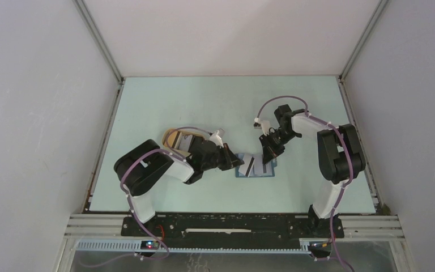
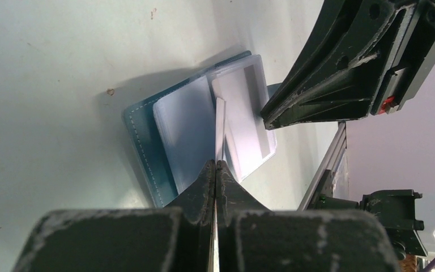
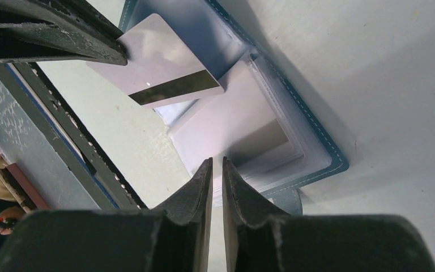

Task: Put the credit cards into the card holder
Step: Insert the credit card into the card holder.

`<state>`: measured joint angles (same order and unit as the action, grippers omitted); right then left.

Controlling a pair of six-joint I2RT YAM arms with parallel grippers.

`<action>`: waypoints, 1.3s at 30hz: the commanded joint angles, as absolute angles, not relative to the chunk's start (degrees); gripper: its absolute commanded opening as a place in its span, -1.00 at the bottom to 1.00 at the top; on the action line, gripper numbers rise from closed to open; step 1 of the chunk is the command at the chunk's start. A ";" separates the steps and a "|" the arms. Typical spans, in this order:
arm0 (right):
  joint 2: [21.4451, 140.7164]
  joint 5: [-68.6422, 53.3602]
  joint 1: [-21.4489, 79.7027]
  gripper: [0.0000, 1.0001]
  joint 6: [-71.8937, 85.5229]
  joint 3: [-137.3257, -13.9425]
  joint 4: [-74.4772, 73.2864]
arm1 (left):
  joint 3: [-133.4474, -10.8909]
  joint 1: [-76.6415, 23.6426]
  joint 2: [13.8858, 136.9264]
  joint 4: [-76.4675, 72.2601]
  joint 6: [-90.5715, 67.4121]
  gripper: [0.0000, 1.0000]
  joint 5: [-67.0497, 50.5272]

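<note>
Left claw (image 2: 216, 165) is clamped on a card (image 2: 220, 127), held on edge just above the open holder (image 2: 140, 133) lying on the desk (image 2: 45, 68), with the card's long axis pointing away from the claw. Right claw (image 3: 216, 165) sits at the holder's right half, jaws nearly together. Pinching it? Cannot tell.

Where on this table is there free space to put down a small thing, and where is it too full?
Free: the far half of the table, between the back wall and the arms; the near strip between the card holder and the front edge. Crowded: the centre, where the left gripper and right gripper meet over the holder.
</note>
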<state>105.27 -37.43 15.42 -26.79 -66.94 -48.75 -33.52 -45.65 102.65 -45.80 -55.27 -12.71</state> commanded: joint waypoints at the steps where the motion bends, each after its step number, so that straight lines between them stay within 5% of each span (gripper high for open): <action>1: 105.82 -35.42 15.73 -0.62 -26.22 -68.73 -49.19 | -35.36 -45.20 103.73 -46.93 -57.05 -1.00 -14.09; 26: 106.53 -34.04 17.23 -0.62 -25.88 -68.68 -48.78 | -37.74 -44.96 108.41 -48.44 -62.80 -1.00 -16.58; 39: 106.44 -33.83 17.40 -0.63 -26.05 -68.77 -48.77 | -28.15 -43.35 101.78 -56.29 -65.37 -1.00 -16.99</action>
